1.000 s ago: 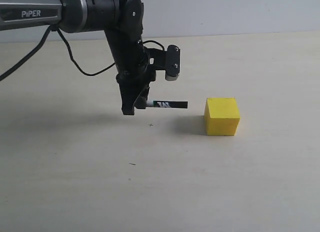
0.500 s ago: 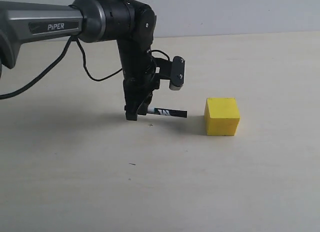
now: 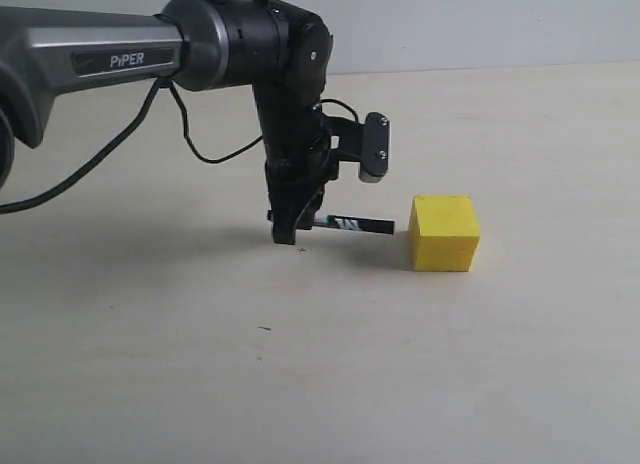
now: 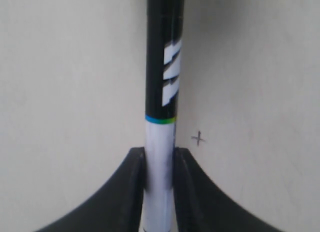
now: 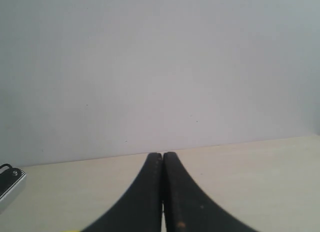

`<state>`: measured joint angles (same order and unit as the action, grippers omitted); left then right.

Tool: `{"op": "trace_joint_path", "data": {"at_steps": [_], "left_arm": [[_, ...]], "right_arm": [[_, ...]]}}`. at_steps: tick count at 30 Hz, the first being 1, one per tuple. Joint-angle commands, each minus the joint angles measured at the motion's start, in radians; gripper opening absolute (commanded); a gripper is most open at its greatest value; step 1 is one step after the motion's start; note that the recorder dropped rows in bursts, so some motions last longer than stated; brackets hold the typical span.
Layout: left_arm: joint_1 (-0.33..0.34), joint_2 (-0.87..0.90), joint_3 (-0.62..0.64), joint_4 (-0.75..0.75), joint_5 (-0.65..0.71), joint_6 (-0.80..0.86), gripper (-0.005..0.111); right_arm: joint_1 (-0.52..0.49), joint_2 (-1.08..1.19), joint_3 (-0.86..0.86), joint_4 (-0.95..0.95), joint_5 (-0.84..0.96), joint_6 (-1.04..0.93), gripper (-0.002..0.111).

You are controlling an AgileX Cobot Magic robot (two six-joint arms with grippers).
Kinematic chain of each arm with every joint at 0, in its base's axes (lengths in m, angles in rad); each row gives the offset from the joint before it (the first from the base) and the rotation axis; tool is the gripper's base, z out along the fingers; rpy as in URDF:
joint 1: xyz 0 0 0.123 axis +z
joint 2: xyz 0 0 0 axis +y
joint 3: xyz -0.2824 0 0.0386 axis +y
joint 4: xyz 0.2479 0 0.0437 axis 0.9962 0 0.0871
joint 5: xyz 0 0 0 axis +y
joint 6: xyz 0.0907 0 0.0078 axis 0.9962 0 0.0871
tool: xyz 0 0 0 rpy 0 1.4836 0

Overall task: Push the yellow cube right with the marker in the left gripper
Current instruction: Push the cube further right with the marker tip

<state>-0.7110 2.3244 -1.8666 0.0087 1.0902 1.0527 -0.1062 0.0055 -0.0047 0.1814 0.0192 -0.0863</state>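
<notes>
Pale matte tabletop [image 3: 150, 364], grey wall [image 3: 480, 24] behind. Left gripper [image 3: 288, 234] clamped on the white barrel of the marker [image 3: 352, 225]. The marker is a thin cylinder, long axis level, black cap end pointing right toward the matte yellow cube [image 3: 444, 233], just short of touching. Right gripper [image 5: 162, 192]: fingers pressed together.
</notes>
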Motion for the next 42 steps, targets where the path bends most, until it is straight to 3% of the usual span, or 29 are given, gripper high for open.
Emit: {"op": "trace_joint_path", "data": {"at_steps": [1, 6, 12, 18, 29, 34, 36, 42], "left_arm": [[-0.076, 0.015, -0.069, -0.009, -0.008, -0.027, 0.000], [-0.113, 0.023, -0.102, 0.045, 0.018, -0.057, 0.000], [-0.044, 0.023, -0.105, 0.078, 0.127, -0.101, 0.000], [-0.018, 0.023, -0.105, 0.078, 0.131, -0.141, 0.000], [-0.121, 0.053, -0.124, 0.060, 0.002, -0.141, 0.000], [-0.196, 0.149, -0.301, 0.064, 0.050, -0.156, 0.000], [-0.192, 0.169, -0.355, 0.068, 0.111, -0.168, 0.000], [-0.163, 0.167, -0.355, 0.097, 0.131, -0.211, 0.000]], "right_arm": [[0.002, -0.006, 0.005, -0.004, 0.000, -0.006, 0.000], [0.002, -0.006, 0.005, -0.004, 0.000, -0.006, 0.000], [0.002, -0.006, 0.005, -0.004, 0.000, -0.006, 0.000], [0.002, -0.006, 0.005, -0.004, 0.000, -0.006, 0.000], [0.002, -0.006, 0.005, -0.004, 0.000, -0.006, 0.000], [0.002, -0.006, 0.005, -0.004, 0.000, -0.006, 0.000], [0.002, -0.006, 0.005, -0.004, 0.000, -0.006, 0.000], [0.002, -0.006, 0.005, -0.004, 0.000, -0.006, 0.000]]}}
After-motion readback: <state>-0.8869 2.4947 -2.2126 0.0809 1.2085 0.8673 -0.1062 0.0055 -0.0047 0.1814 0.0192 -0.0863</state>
